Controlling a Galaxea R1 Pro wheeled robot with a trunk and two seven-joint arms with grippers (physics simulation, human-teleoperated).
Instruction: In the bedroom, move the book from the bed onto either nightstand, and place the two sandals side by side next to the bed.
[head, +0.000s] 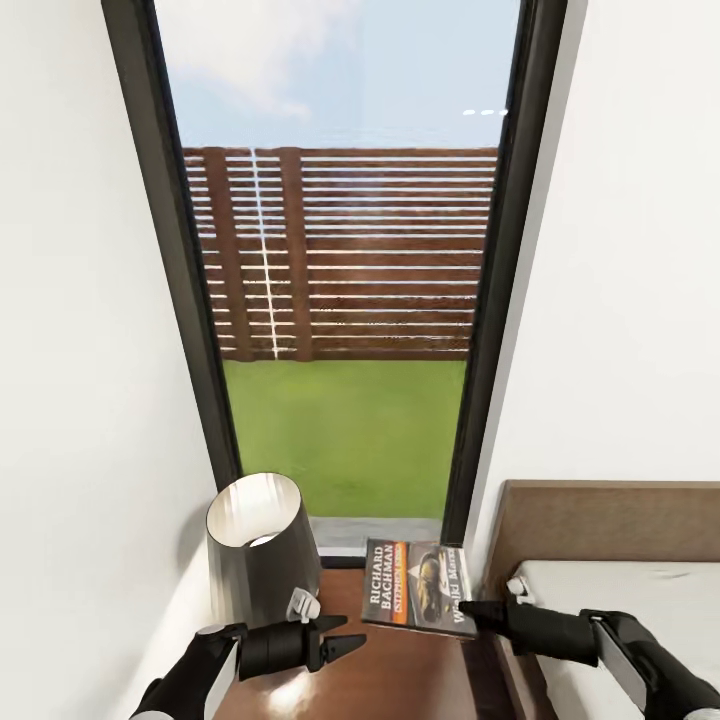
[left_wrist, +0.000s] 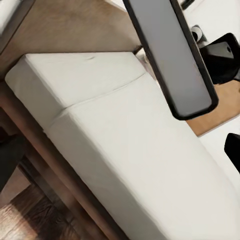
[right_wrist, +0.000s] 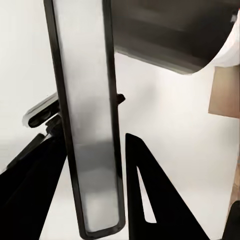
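1. Book (head: 418, 588): thin paperback, black and orange cover with white lettering. It sits over the far right part of the nightstand (head: 400, 670), which serves as the table, tilted rather than flat. Its right edge is pinched in the right tool (head: 468, 610).
2. Right tool: fingers closed on the book's edge; in the right wrist view the book (right_wrist: 87, 125) shows edge-on between the dark fingers.
3. Left tool (head: 345, 640): fingers apart, holding nothing, hovering over the table beside the lamp (head: 262, 545).
4. Bed (head: 640, 590): pale mattress and brown headboard, just right of the table.
5. Handling, judged: light, slightly flexible, smooth-covered; an edge pinch suits it, though it may sag or slip if squeezed loosely.
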